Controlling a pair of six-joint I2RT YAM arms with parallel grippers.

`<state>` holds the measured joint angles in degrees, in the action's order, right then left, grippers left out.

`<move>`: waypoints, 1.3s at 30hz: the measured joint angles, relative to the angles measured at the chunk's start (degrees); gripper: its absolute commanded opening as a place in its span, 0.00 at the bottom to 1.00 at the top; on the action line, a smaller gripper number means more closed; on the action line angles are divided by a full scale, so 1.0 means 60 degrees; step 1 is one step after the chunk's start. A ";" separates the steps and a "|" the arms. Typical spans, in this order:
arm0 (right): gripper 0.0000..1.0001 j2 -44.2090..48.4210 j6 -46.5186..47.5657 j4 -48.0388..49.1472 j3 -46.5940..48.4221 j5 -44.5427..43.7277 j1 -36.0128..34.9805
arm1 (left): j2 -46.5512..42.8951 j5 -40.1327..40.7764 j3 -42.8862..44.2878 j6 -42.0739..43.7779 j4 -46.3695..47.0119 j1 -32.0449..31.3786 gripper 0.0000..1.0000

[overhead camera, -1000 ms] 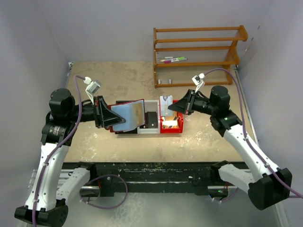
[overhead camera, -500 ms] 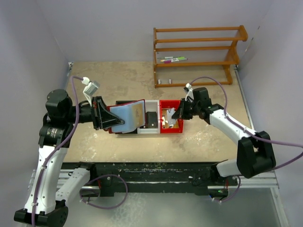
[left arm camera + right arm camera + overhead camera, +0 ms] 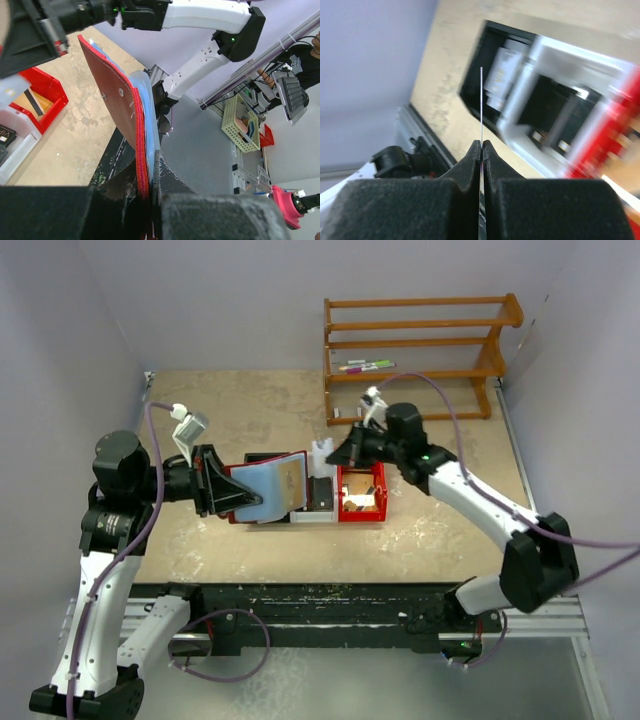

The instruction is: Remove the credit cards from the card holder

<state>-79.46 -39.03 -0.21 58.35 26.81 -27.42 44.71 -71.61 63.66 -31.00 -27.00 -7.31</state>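
My left gripper (image 3: 222,490) is shut on the edge of the maroon card holder (image 3: 268,488), holding it upright and open above the table. Its blue-grey sleeves face the camera, and a tan credit card (image 3: 291,478) shows in one. The left wrist view has the holder (image 3: 116,100) edge-on between my fingertips. My right gripper (image 3: 341,453) is shut on a thin white card (image 3: 321,452) above the white bin; in the right wrist view that card (image 3: 481,100) is edge-on in the closed gripper (image 3: 481,143). More cards (image 3: 362,502) lie in the red bin (image 3: 358,516).
A white bin (image 3: 317,515) with a small black box sits between the red bin and a black tray (image 3: 258,457) behind the holder. A wooden rack (image 3: 420,350) with markers (image 3: 365,366) stands at the back right. Grey walls close in on both sides.
My right arm dipped toward the red bin, then swung up and left over the white bin, still pinching a card. The left arm with the holder barely moved.
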 measured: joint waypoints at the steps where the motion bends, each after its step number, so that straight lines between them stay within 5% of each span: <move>1: 0.00 -0.0397 -0.0142 0.0204 0.0470 -0.0018 -0.0375 | 0.0000 -0.0004 0.0000 -0.0015 0.0033 0.0000 0.04; 8: 0.00 -0.3523 -0.0867 0.1002 0.2790 -0.0321 -0.2113 | -0.0080 -0.0047 0.0026 -0.0157 0.0113 0.0000 0.04; 17: 0.01 -0.6033 -0.1399 0.0648 0.4164 -0.1370 -0.2626 | -0.0157 -0.0222 0.0226 -0.0240 0.0142 0.0000 0.04; 23: 0.23 -0.6808 -0.1475 0.0317 0.5246 -0.1923 -0.2889 | -0.0244 -0.0288 0.0259 -0.0408 0.0215 0.0000 0.04; 33: 0.36 -0.6652 -0.1137 -0.1067 0.6065 -0.2838 -0.3209 | -0.0251 -0.0423 0.0543 -0.0495 0.0284 0.0000 0.04; 39: 0.67 -0.4739 -0.0772 -0.1526 0.5107 -0.3107 -0.3187 | -0.0277 -0.0459 0.0586 -0.0739 0.0488 0.0000 0.04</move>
<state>-107.90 -43.66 -9.37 88.99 8.16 -46.54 43.05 -74.37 67.18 -35.44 -24.08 -7.31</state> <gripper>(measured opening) 0.527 0.096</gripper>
